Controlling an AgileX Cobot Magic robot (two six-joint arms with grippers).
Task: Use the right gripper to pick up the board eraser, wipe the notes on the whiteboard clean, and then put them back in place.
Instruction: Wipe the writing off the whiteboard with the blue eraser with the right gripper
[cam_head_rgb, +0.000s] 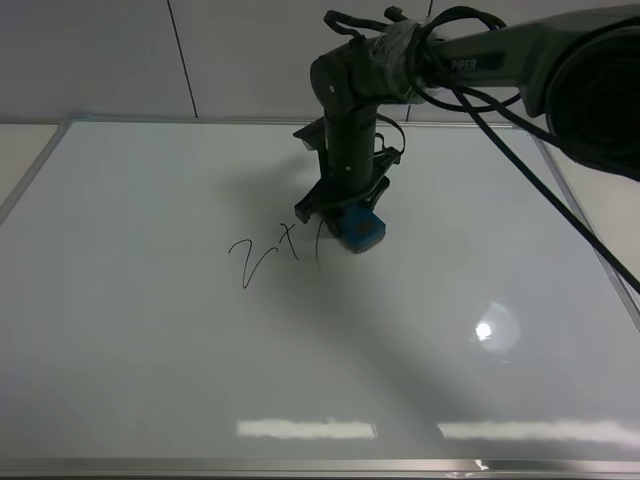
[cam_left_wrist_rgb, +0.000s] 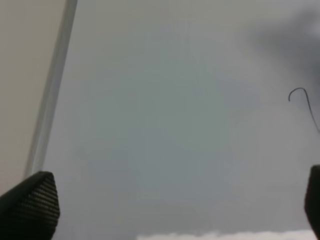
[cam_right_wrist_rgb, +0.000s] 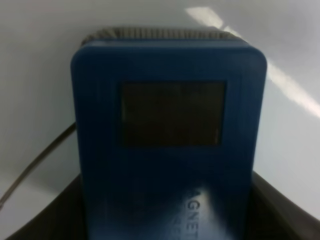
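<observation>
One blue board eraser (cam_right_wrist_rgb: 167, 145): rounded corners, dark rectangular patch (cam_right_wrist_rgb: 171, 114).

The blue board eraser (cam_head_rgb: 362, 230) (one dark square patch showing) is clamped in the right gripper (cam_head_rgb: 348, 212) at the right end of the notes (cam_head_rgb: 272, 255), thin black strokes, all intact, on the glossy, silver-framed whiteboard (cam_head_rgb: 150, 350).

a pale grey wall (cam_head_rgb: 100, 50) with a dark slanting seam (cam_head_rgb: 181, 55) stands behind; a beige surface (cam_head_rgb: 20, 148) lies off to the left.
</observation>
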